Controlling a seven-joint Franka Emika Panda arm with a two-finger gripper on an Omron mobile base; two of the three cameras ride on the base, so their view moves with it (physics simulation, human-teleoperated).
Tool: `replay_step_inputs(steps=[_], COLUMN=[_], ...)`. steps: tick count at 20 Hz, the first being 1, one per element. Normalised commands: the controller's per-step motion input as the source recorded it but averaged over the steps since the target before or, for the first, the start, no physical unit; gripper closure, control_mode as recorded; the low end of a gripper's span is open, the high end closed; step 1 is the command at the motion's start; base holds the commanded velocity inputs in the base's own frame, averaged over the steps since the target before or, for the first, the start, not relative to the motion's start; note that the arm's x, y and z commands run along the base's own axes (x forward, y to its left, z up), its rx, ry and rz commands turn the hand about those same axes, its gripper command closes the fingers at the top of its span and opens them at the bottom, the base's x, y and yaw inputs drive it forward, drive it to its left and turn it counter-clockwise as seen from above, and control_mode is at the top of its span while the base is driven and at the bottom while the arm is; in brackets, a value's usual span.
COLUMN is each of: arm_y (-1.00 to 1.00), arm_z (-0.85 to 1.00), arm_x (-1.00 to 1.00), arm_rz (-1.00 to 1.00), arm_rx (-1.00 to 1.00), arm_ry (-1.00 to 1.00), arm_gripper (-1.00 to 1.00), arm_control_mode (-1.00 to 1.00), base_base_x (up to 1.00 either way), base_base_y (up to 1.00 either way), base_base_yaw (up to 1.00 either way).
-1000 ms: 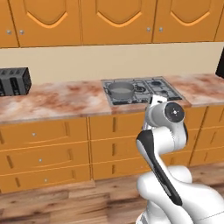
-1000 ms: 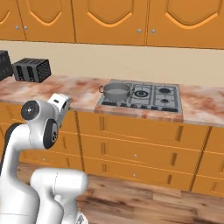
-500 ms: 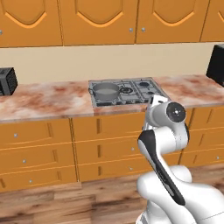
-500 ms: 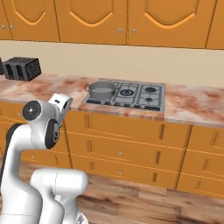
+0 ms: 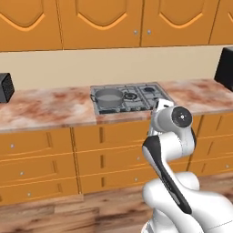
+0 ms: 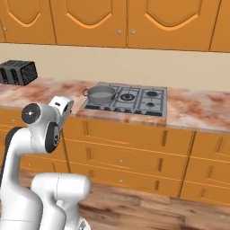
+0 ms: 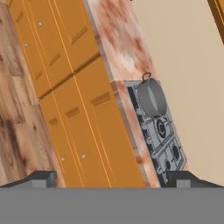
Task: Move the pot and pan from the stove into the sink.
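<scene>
- Jaws [image 7: 112, 178]: spread wide and empty; the two dark tips stand far apart at the bottom of the hand view, with nothing between them.
- Pot [image 5: 108, 97]: sits on the rear left burner of the stove [image 5: 136, 98], well ahead of the jaws and above them, across the cabinet fronts [image 7: 74, 109]. In the hand view it lies up and slightly right of the midline between the tips, well apart from both.
- Governing relation: the pot is out of reach of the folded arm [image 5: 168, 136], which is held close to the base. By judgement, the next move must carry the jaws forward and up over the worktop [image 5: 50, 107] edge before any descent on the pot.
- Pot axis: the body is round and low, so it has no long axis of its own; its two loop handles define the only line. One handle shows on the side pointing away from the other burners [image 7: 146, 76].
- Hard to make out: the far handle of the pot is too small to confirm. No pan can be identified on the burners, possibly for lack of detail.
- Cut off: a dark box [image 5: 225, 68] at the edge of the left base view; a toaster [image 6: 18, 72] stands on the worktop, well apart from the stove.
</scene>
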Motion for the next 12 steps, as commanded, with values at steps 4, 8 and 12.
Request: replay_step_inputs(steps=[4,8,12], arm_y=[0.0,0.0,0.0], arm_z=[0.0,0.0,0.0], arm_x=[0.0,0.0,0.0], arm_rz=[0.0,0.0,0.0], arm_rx=[0.0,0.0,0.0], arm_ry=[0.0,0.0,0.0], arm_gripper=[-1.0,-1.0,-1.0], arm_control_mode=[1.0,1.0,1.0], base_base_x=[0.39,0.56,0.59], base_base_y=[0.13,0.19,0.23], base_base_yaw=[-0.19,-0.19,-0.17])
